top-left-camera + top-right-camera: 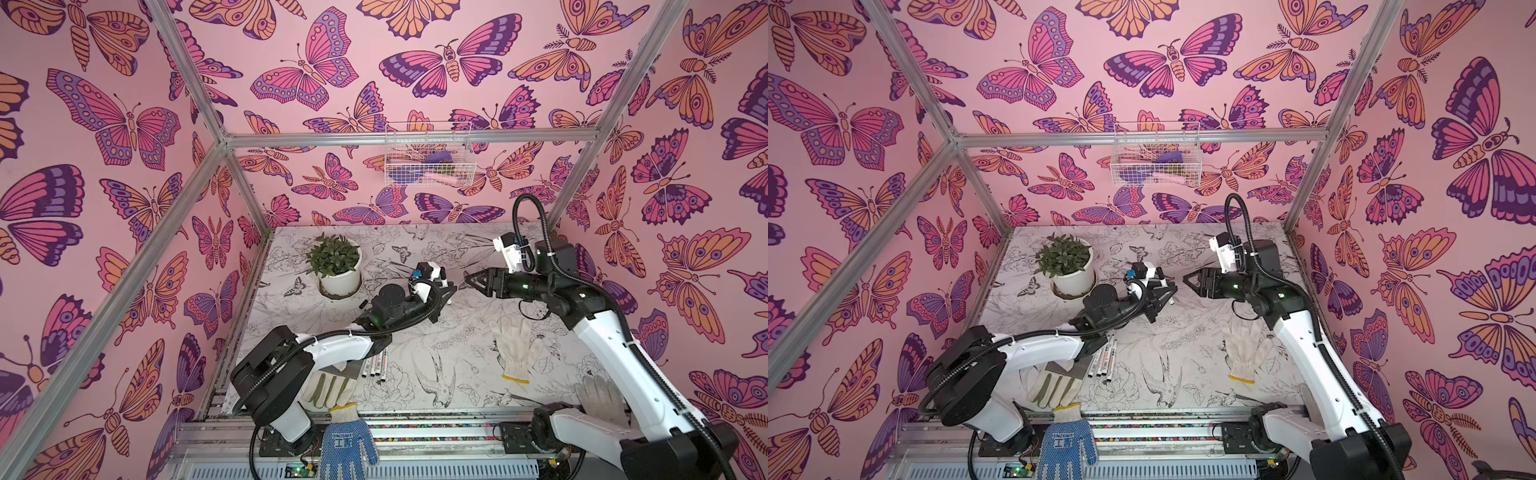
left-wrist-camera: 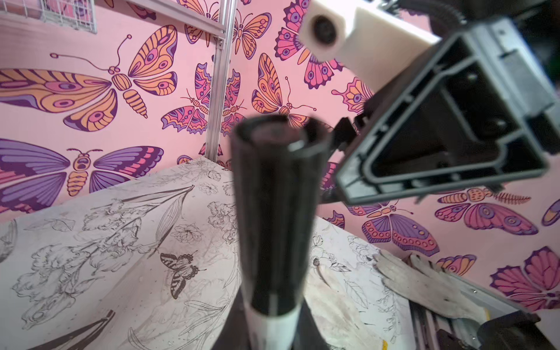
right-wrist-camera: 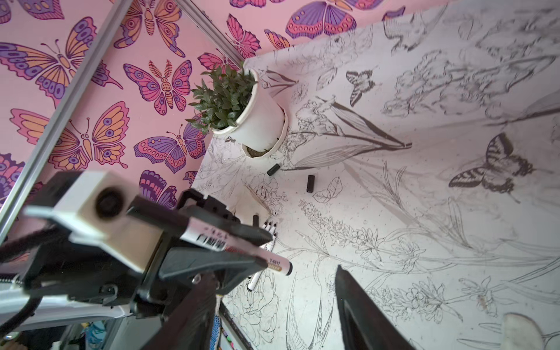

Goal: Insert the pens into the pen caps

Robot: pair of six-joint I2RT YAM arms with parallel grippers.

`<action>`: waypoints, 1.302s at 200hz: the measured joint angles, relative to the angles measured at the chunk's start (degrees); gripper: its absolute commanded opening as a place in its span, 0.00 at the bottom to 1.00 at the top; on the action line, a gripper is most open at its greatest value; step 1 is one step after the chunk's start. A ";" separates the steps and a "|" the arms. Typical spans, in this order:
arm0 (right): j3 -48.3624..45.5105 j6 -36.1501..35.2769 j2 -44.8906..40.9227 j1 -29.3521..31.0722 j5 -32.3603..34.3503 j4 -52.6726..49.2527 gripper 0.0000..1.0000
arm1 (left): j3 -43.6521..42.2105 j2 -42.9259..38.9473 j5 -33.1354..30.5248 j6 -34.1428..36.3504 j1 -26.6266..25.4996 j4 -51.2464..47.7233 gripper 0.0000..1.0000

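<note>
My left gripper [image 2: 269,333] is shut on a white pen [image 3: 242,247] held above the middle of the table. A black pen cap [image 2: 272,212] sits on the end of that pen nearest the wrist camera. In both top views the left gripper [image 1: 446,291] [image 1: 1169,291] points right. My right gripper [image 1: 467,279] [image 1: 1185,279] faces it a short way off. The right gripper [image 3: 275,272] is open and holds nothing. Several uncapped pens [image 1: 378,365] [image 1: 1104,357] lie side by side under the left forearm. Loose pen caps [image 3: 273,169] [image 3: 310,183] lie near the plant.
A potted plant [image 1: 338,266] stands at the back left. A white glove [image 1: 515,349] lies right of centre, another glove [image 1: 328,388] at the front left, and a blue one [image 1: 347,444] hangs over the front rail. A wire basket [image 1: 428,153] hangs on the back wall.
</note>
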 measured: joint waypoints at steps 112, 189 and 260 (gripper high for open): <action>3.37 -2.86 4.35 7.54 1.33 1.84 0.62 | 2.80 0.00 9.60 -9.57 4.70 -6.10 0.00; 4.11 -2.34 5.27 4.63 8.85 -0.57 0.60 | 11.15 2.95 -4.96 -7.41 9.09 -40.52 0.00; 4.13 -2.38 6.99 4.63 10.86 -3.52 0.59 | 22.82 14.99 -8.59 -3.78 14.40 -60.43 0.00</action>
